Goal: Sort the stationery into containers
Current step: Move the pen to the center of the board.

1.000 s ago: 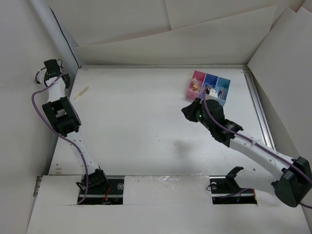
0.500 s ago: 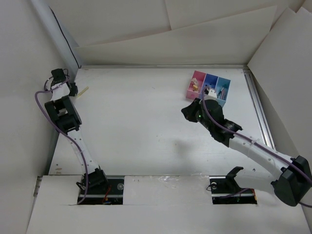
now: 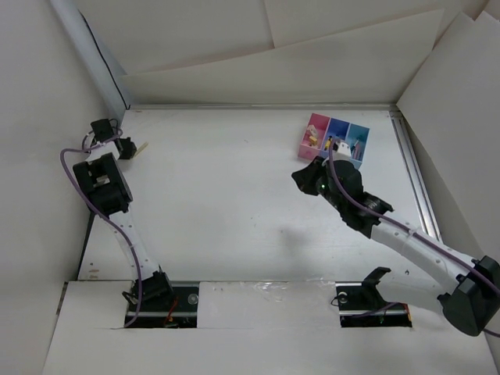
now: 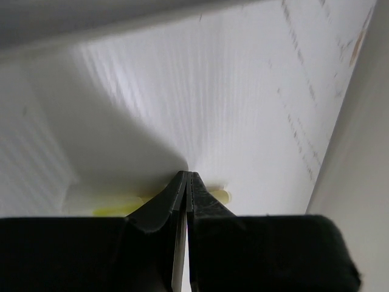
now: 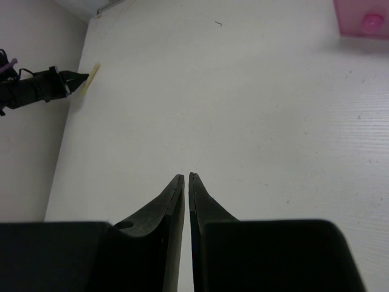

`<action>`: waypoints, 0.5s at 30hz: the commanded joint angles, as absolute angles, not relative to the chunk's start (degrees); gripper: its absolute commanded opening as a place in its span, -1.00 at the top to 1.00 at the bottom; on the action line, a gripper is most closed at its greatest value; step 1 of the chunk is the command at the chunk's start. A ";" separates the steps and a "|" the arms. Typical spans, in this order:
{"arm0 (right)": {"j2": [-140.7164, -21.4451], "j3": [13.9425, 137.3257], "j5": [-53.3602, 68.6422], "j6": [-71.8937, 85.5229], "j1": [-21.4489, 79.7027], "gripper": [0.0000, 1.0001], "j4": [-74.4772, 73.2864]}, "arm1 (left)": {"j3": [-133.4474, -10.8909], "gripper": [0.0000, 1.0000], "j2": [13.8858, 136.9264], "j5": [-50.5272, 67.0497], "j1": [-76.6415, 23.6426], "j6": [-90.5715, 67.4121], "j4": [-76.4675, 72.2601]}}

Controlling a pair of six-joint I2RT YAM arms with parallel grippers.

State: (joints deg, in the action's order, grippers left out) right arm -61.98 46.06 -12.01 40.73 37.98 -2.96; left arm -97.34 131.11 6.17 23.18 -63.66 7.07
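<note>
Top external view: yellow pencil lies flat at 10 o'clock of surface, close to left wall; containers well apart at 2 o'clock. Left gripper jaws together, tips right at pencil mid-shaft; you cannot tell whether it is pinched. Right gripper jaws almost together, nothing between. Expect pencil light, stiff, thin, smooth, prone to roll or pivot. Take it mid-length, jaws across shaft, so it hangs level.
</note>
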 commanded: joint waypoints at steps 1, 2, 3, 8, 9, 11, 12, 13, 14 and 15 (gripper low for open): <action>-59.51 46.85 -13.18 40.08 38.58 0.73 -0.35 | -92.65 1.00 126.13 8.34 21.45 -63.37 8.27; -59.50 46.85 -13.18 40.08 38.58 0.73 -0.35 | -91.59 1.00 125.43 8.35 20.75 -63.37 7.65; -58.98 46.85 -13.18 40.08 38.58 0.73 -0.87 | -89.41 1.00 124.29 8.96 20.05 -63.37 7.12; -58.45 46.32 -14.41 40.08 39.11 0.73 -0.88 | -81.84 1.00 119.89 12.30 18.03 -63.37 1.77; -58.45 46.32 -14.41 40.08 39.11 0.73 -0.88 | -80.87 1.00 119.19 12.30 18.02 -63.37 1.24; -58.45 46.32 -14.41 40.08 39.11 0.73 -0.88 | -78.23 1.00 116.81 13.62 16.27 -63.37 0.19; -58.45 46.32 -14.41 40.08 39.11 0.73 -0.88 | -77.61 1.00 115.94 13.62 16.26 -63.37 -0.43; -58.45 46.32 -14.41 40.08 39.11 0.73 -0.88 | -76.82 1.00 114.01 14.15 15.48 -63.37 -1.40; -58.45 46.32 -14.94 40.08 39.63 0.73 -0.88 | -76.82 1.00 112.95 14.15 14.95 -62.85 -2.02; -58.45 46.32 -14.94 40.08 39.64 0.73 -0.88 | -76.82 1.00 111.90 14.15 13.98 -62.23 -2.02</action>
State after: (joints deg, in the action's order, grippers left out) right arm -59.57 46.02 -13.63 40.73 38.68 -2.98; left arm -77.14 118.32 12.80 15.44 -63.77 1.30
